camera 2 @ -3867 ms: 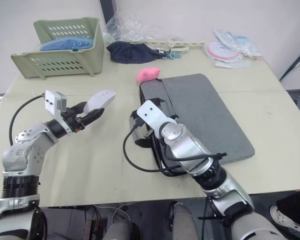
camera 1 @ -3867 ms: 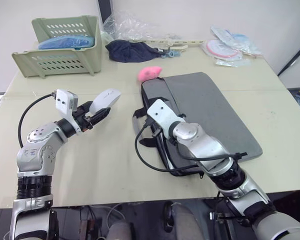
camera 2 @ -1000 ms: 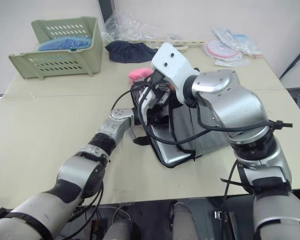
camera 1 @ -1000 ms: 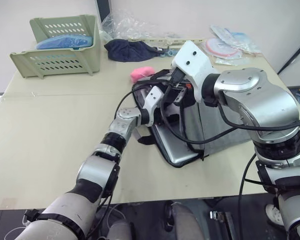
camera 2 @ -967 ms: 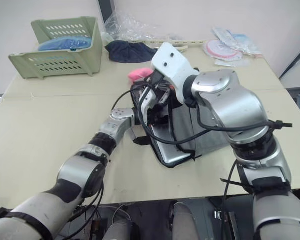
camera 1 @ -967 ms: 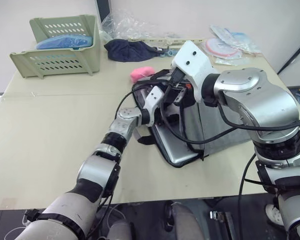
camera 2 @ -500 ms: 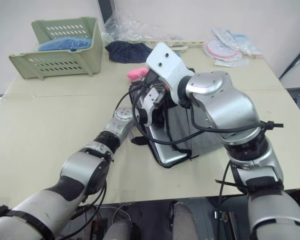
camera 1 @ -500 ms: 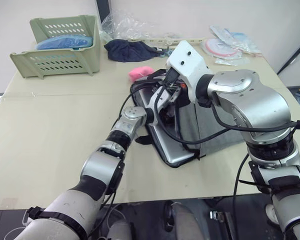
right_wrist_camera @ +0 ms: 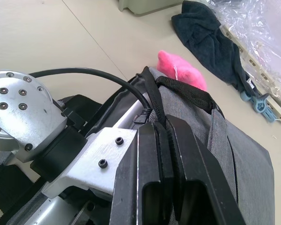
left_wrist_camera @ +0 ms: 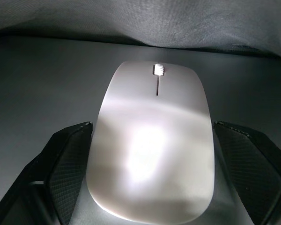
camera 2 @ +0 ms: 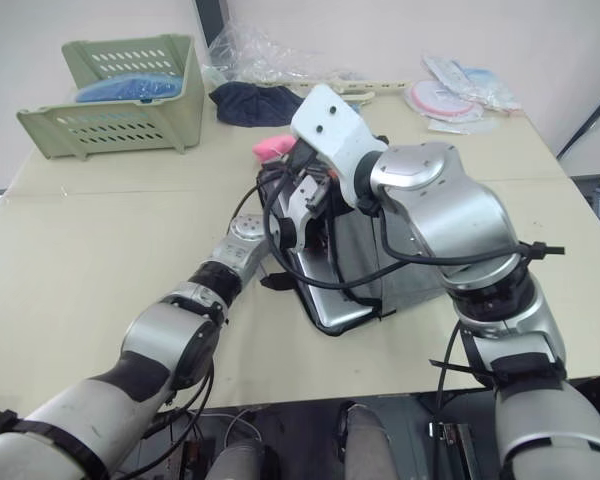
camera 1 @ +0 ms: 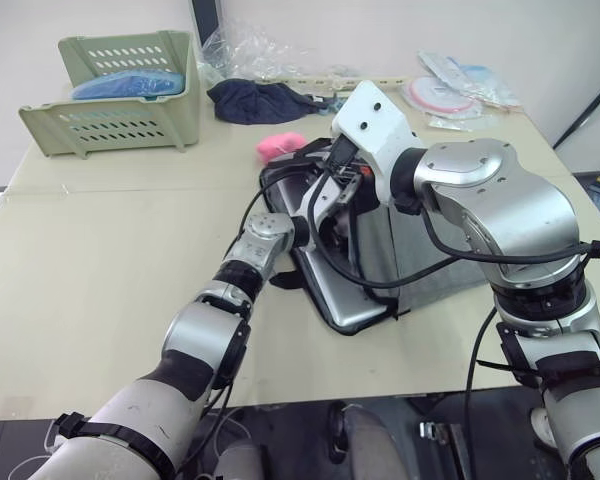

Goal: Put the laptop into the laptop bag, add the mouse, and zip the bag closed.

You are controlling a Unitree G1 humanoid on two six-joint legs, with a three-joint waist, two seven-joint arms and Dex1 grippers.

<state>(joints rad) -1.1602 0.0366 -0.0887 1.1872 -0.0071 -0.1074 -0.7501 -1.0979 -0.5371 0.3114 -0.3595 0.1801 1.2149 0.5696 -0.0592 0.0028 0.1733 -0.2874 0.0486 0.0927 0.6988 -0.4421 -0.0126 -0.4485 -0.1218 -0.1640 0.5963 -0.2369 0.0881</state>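
The grey laptop bag (camera 1: 432, 262) lies mid-table with its near-left side lifted open. My right gripper (right_wrist_camera: 161, 125) is shut on the bag's black upper edge and holds that flap up. The silver laptop (camera 1: 346, 306) lies inside, one corner showing at the opening. My left gripper (left_wrist_camera: 152, 127) reaches into the opening under the flap. It is shut on the white mouse (left_wrist_camera: 152, 154), with a black finger (left_wrist_camera: 68, 164) against each side. The mouse sits just over the laptop's lid (left_wrist_camera: 37, 84), beneath the bag fabric (left_wrist_camera: 131, 18).
A pink plush toy (camera 1: 280, 147) lies just behind the bag's far-left corner. A green basket (camera 1: 120, 90) stands at the back left, with a dark cloth (camera 1: 255, 100) and plastic packets (camera 1: 460, 85) along the back. My arms' black cables (camera 1: 325, 260) loop over the opening.
My left gripper has carried the mouse from the left of the table into the bag. My right gripper has raised the flap. In the last half second almost nothing has moved.
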